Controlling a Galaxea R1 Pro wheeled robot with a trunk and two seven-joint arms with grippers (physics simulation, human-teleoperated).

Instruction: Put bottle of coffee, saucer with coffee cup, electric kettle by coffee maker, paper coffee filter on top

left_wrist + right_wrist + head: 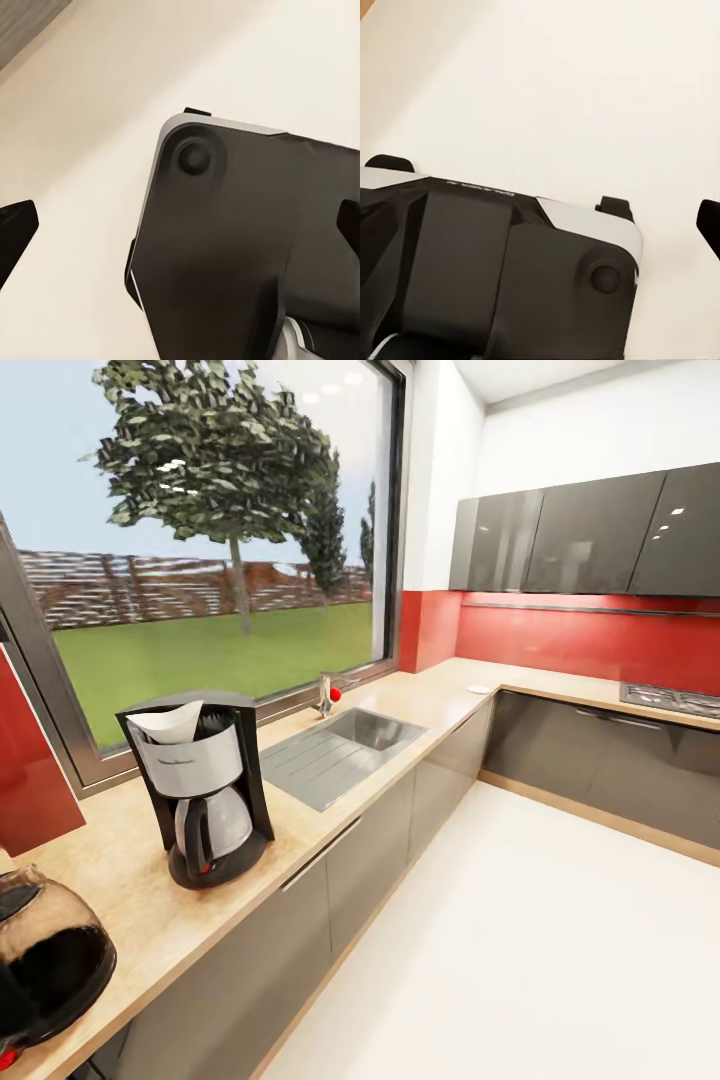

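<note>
coffee maker (200, 790) on counter (150, 920) w/ paper filter (165, 723) on top, done; dark glass vessel (45, 960) beside; saucer far off (481, 688); both pincers' state can't tell

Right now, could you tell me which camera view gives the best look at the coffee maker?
The head view: the coffee maker stands whole on the wooden countertop beside the sink, with a white paper filter in its top. The two wrist views look down at pale floor and the robot's dark base, so they add nothing about it.
</note>
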